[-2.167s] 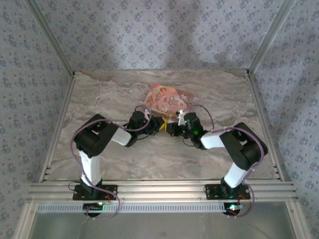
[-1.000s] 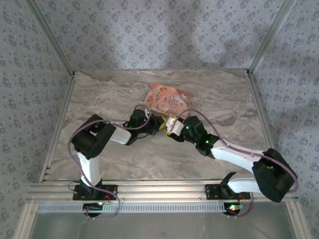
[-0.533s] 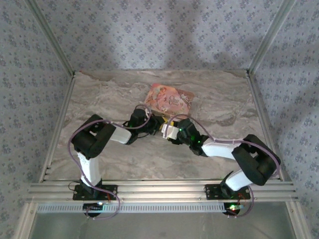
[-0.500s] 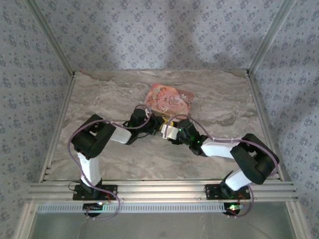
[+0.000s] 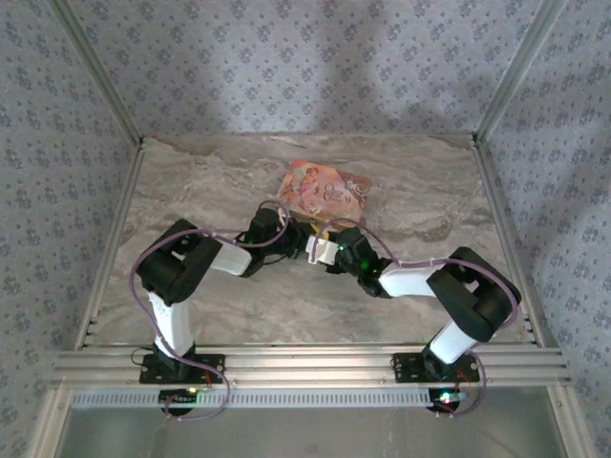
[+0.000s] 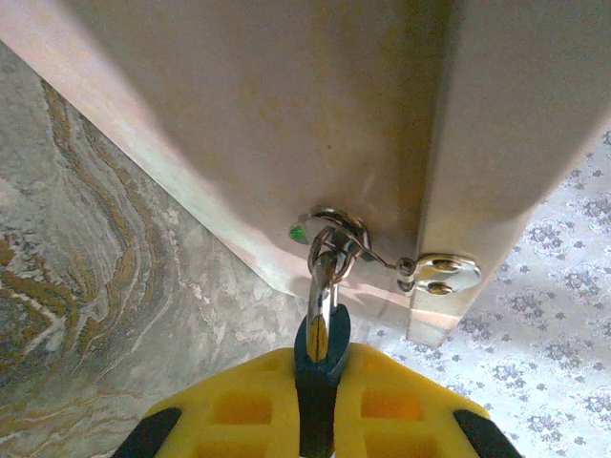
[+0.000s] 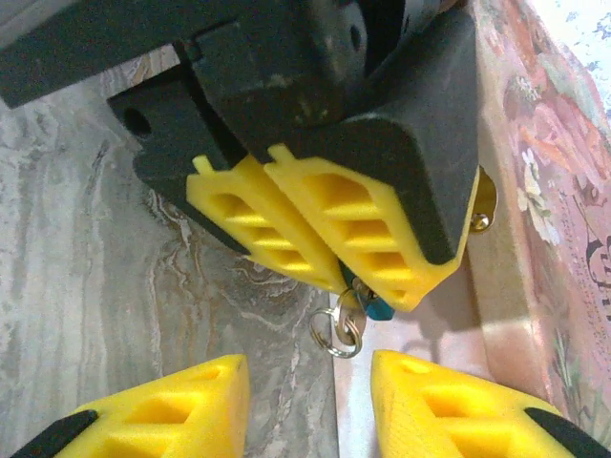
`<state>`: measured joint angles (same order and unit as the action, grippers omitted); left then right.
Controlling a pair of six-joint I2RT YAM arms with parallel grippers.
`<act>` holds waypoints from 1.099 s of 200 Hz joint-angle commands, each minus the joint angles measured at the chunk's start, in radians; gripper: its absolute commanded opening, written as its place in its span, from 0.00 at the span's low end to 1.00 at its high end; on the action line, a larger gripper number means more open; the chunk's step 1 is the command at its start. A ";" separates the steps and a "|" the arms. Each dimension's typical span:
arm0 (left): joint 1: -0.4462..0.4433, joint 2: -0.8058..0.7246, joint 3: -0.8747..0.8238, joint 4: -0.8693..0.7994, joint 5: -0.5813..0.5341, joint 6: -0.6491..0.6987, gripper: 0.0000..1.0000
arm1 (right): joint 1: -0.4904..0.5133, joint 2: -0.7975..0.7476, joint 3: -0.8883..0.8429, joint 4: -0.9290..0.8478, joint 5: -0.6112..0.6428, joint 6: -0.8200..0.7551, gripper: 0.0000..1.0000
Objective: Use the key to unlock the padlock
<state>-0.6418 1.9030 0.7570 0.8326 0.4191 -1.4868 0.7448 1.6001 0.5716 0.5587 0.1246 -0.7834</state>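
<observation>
Left gripper [image 7: 370, 286] is clamping the padlock [image 7: 378, 308] — right gripper [image 7: 310, 401], fingers apart but narrowing, is closing in on the dangling key ring [image 7: 334, 336].

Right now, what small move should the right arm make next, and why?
Probably ease the right gripper forward and close on the key ring. It dangles just below the padlock, which is pinched in the left gripper, and it sits ahead of the gap between the open right fingers.
</observation>
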 commanded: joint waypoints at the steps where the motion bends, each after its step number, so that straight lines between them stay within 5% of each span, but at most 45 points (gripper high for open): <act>1: -0.010 -0.035 0.022 -0.023 0.026 -0.008 0.00 | 0.001 0.023 0.028 0.053 0.024 -0.019 0.38; 171: -0.014 -0.023 0.022 -0.023 0.036 -0.015 0.00 | -0.008 0.060 0.047 0.106 0.031 -0.006 0.22; 220: -0.016 -0.018 0.022 -0.015 0.035 -0.021 0.00 | -0.011 0.064 0.052 0.109 0.041 0.011 0.08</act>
<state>-0.6426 1.9030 0.7589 0.8310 0.4202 -1.4944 0.7410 1.6497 0.5938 0.6342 0.1440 -0.7963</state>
